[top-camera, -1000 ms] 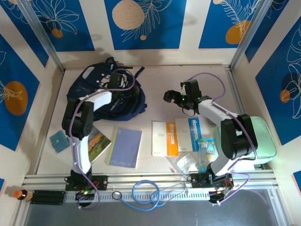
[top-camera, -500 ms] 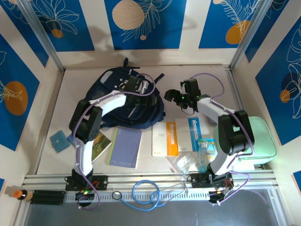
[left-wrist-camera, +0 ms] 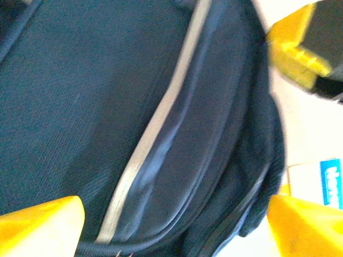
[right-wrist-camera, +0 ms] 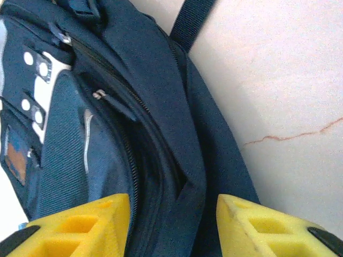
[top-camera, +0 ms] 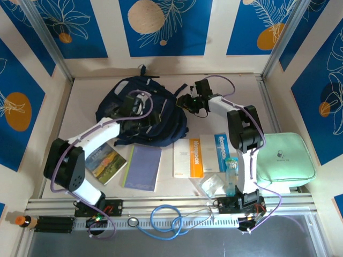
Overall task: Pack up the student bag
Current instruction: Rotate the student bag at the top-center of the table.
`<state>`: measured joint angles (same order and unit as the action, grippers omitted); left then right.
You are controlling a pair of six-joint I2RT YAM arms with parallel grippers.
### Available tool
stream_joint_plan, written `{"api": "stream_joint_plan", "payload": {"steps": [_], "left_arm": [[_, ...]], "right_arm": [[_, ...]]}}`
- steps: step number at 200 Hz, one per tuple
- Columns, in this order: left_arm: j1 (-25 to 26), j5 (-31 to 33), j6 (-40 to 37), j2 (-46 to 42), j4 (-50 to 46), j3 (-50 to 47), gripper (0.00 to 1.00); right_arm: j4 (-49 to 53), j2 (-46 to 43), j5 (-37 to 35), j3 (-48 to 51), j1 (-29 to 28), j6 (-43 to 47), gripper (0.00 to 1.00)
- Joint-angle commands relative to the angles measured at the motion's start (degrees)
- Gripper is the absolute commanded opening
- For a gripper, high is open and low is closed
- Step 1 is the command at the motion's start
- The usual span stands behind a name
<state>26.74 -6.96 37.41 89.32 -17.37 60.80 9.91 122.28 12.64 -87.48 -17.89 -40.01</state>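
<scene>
Student bag (top-camera: 161, 120) lies flat on the table (top-camera: 230, 88), slightly left of centre, with a black strap (right-wrist-camera: 193, 21) trailing off its top onto the bare tabletop.

Left end effector (top-camera: 135, 104) hovers over the middle of the bag. In the left wrist view its yellow fingers (left-wrist-camera: 40, 225) stand wide apart, gripping nothing, with navy fabric and the pale diagonal stripe (left-wrist-camera: 155, 128) running between them.

Right end effector (top-camera: 185, 101) sits at the bag's right edge. In the right wrist view its fingers (right-wrist-camera: 75, 225) are also apart, straddling the bag's zippered side seam. I cannot tell whether they touch the fabric. The grey-white patch (right-wrist-camera: 48, 75) shows at upper left of that view.

On the near part of the table, left to right:
- landscape-cover book (top-camera: 104, 161)
- lilac notebook (top-camera: 143, 167)
- white-and-orange notebook (top-camera: 188, 157)
- blue booklet (top-camera: 221, 151)
- mint green zip case (top-camera: 284, 160), by the right wall

All lie apart from the bag except the lilac and white-and-orange notebooks, whose top edges are just beside the bag's bottom.
</scene>
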Motion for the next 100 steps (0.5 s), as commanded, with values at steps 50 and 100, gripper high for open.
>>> {"api": "stream_joint_plan", "payload": {"steps": [50, 100], "left_arm": [[0.0, 3.4, 7.7, 0.0, 3.4, -7.1, 0.84], [-0.5, 4.0, 3.3, 12.9, 4.4, 3.3, 0.84]], "right_arm": [[5.1, 5.9, 6.5, -5.7, -0.1, 0.6, 0.11], [0.3, -4.3, 10.0, 2.5, 2.2, -0.8, 0.00]]}}
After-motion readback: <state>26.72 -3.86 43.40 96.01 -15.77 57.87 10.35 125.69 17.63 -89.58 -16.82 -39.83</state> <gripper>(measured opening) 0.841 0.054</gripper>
